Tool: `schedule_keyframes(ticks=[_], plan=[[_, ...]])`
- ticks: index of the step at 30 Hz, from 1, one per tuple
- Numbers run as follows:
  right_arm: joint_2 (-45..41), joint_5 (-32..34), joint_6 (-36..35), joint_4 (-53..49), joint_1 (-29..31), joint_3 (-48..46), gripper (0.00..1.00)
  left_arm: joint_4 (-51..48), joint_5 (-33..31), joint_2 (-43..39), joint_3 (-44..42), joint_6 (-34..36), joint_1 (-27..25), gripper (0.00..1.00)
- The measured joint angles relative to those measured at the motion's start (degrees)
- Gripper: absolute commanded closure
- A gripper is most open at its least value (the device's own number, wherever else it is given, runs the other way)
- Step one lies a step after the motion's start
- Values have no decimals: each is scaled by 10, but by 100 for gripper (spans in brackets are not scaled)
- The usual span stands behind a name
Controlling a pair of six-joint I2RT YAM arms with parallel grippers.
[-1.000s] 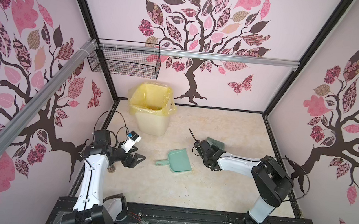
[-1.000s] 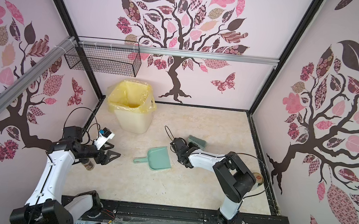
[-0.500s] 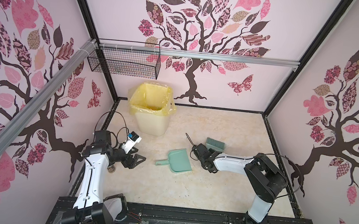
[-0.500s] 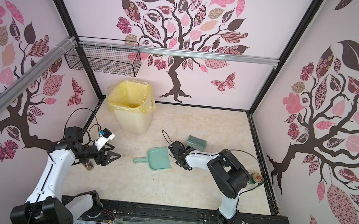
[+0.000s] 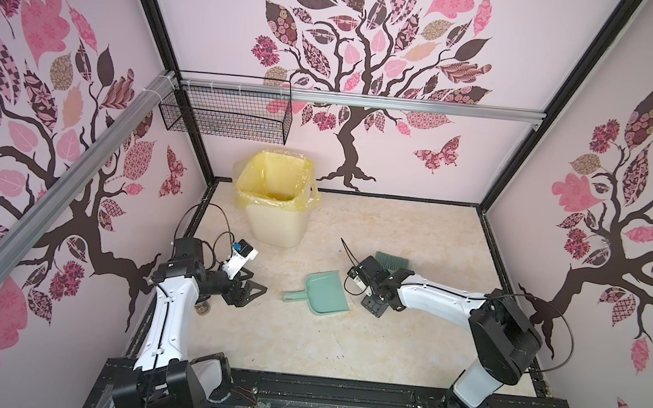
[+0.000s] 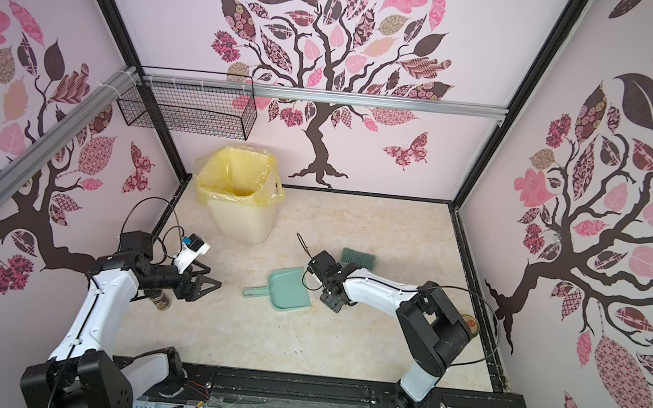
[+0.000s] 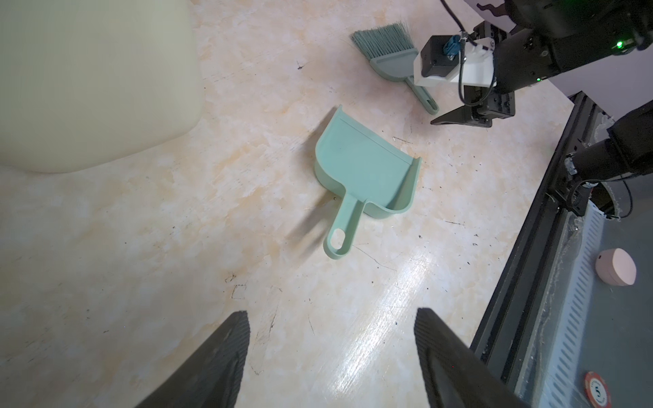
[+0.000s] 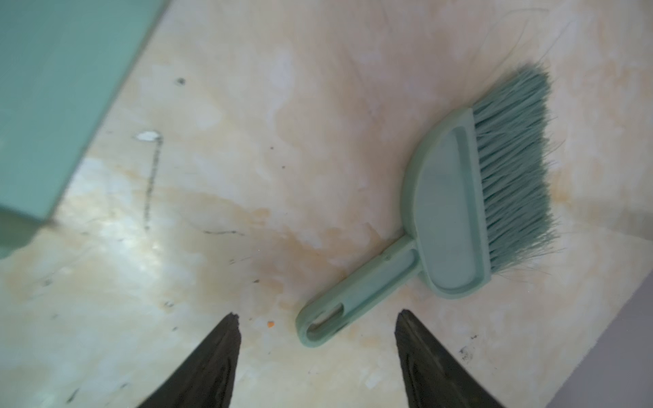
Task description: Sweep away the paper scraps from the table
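The left gripper (image 7: 331,312) is spread wide, facing the dustpan (image 7: 367,169) flat on the table (image 5: 418,232). The right gripper (image 8: 318,313) is spread too, brush (image 8: 448,212) lying loose just ahead. The yellow-lined bin (image 5: 276,228) shows something orange deep inside. Of the paper scraps (image 8: 270,323), one tiny orange fleck sits beside the brush handle.

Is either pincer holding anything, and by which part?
Nothing: left pincer and right pincer are open, empty; brush and dustpan lie on the table.

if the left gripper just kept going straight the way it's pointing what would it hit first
Most likely the teal dustpan, handle end first, with only bare table between. How high the open left gripper rides is unclear.
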Motion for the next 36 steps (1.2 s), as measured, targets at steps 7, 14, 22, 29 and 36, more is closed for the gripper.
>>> schedule_keyframes(ticks=[7,14,22,29,36], plan=[[-136,-89,74,37,-56,-6,26,165,-6,3,-22,-139,0,24],[-302,-89,168,209,-233,-92,23,515,-132,61,-112,-383,0,24],[-315,43,123,556,-261,-328,5,834,-274,165,-221,-514,-39,13],[-186,41,157,817,-381,-435,5,988,-352,225,-229,-563,-79,5],[-155,7,152,932,-381,-410,2,1091,-407,234,-274,-560,-112,4]])
